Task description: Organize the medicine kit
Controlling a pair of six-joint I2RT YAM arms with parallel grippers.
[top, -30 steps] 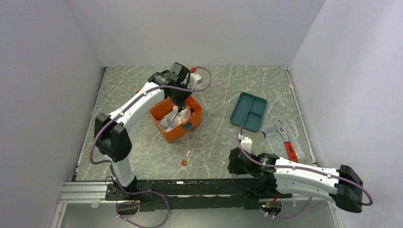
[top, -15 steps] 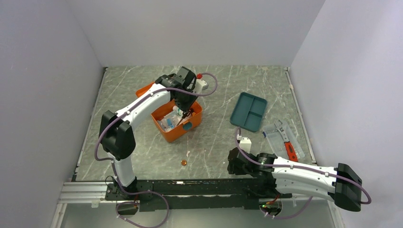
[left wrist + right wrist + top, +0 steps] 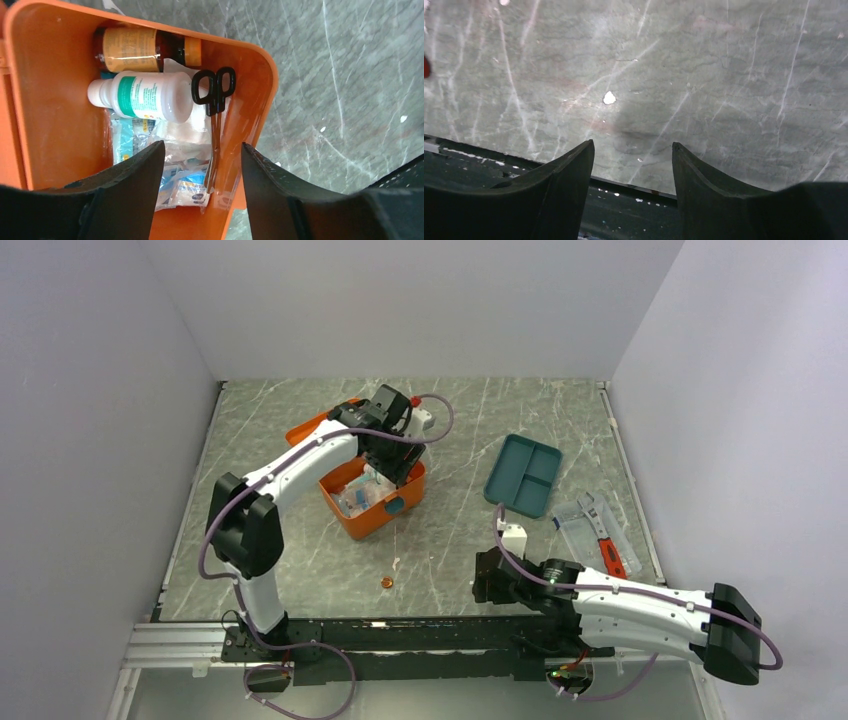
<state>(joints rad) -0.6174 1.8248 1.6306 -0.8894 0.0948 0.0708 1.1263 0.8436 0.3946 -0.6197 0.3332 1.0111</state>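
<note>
The medicine kit (image 3: 362, 520), an orange box with a teal latch, stands open left of the table's middle, its lid (image 3: 312, 428) folded back. My left gripper (image 3: 393, 466) hangs open just above its right side. In the left wrist view the kit (image 3: 50, 110) holds black-handled scissors (image 3: 215, 95) leaning on the right wall, a white bottle (image 3: 145, 95), an amber bottle (image 3: 129, 50) and plastic packets (image 3: 175, 165). The left gripper (image 3: 202, 152) grips nothing. My right gripper (image 3: 484, 578) (image 3: 633, 146) is open and empty over bare table by the front edge.
A flat teal divided tray (image 3: 523, 475) lies right of the kit. Clear packets and an orange-handled tool (image 3: 603, 533) lie near the right wall. A small orange item (image 3: 385, 582) sits on the table near the front rail (image 3: 400, 625).
My left gripper opened and let go of the scissors, which now rest inside the kit. My right gripper opened wider.
</note>
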